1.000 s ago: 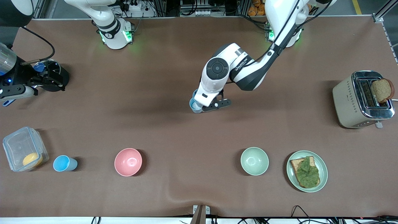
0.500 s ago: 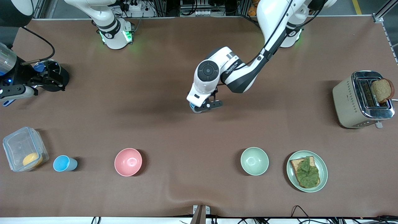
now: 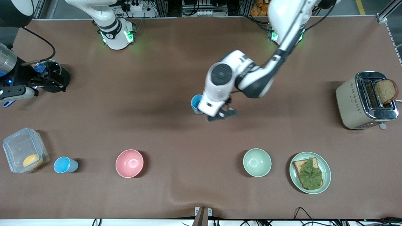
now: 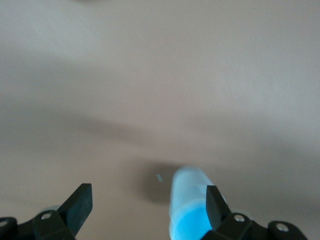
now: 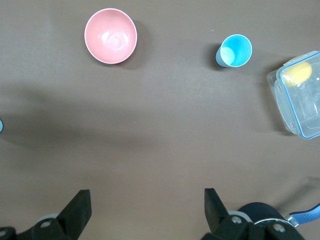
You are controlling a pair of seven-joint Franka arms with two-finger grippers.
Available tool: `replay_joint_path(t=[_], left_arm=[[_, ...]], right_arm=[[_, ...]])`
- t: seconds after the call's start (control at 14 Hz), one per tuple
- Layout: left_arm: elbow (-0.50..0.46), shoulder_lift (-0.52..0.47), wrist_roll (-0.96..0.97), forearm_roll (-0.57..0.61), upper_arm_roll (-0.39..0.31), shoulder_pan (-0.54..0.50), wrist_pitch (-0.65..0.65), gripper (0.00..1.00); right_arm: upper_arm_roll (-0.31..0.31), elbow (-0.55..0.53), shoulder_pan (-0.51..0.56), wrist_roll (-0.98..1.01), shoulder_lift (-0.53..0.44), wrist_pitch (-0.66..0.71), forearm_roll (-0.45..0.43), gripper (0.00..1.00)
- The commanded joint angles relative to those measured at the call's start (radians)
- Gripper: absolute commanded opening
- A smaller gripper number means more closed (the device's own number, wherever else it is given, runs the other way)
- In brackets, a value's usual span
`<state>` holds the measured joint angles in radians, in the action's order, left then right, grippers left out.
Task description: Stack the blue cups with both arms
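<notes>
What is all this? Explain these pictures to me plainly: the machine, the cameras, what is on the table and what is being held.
These are two white robot arms at a brown table, each ending in a two-finger gripper. The large picture looks down from a high camera facing them. The two smaller pictures come from cameras on the arms' wrists.

The left gripper is open over the table's middle, close to a stack of blue cups, and holds nothing. The right gripper is open and waits.

Nearest the front camera stand a clear box, the other blue cup, a pink bowl, a green bowl and a plate of bread. A toaster stands at the left arm's end.
</notes>
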<state>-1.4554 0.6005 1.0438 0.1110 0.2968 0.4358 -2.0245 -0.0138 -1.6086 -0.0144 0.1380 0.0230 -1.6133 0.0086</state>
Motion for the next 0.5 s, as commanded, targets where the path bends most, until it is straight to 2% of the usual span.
replay_joint_path(t=[0.0, 0.43], left_arm=[[-0.013, -0.088, -0.065, 0.029, 0.007, -0.113, 0.091, 1.00], [-0.014, -0.231, -0.401, 0.010, 0.015, -0.346, 0.256, 1.00]], right_arm=[[-0.015, -0.022, 0.022, -0.009, -0.025, 0.000, -0.006, 1.00], [-0.015, -0.022, 0.021, -0.009, -0.025, 0.000, -0.006, 1.00]])
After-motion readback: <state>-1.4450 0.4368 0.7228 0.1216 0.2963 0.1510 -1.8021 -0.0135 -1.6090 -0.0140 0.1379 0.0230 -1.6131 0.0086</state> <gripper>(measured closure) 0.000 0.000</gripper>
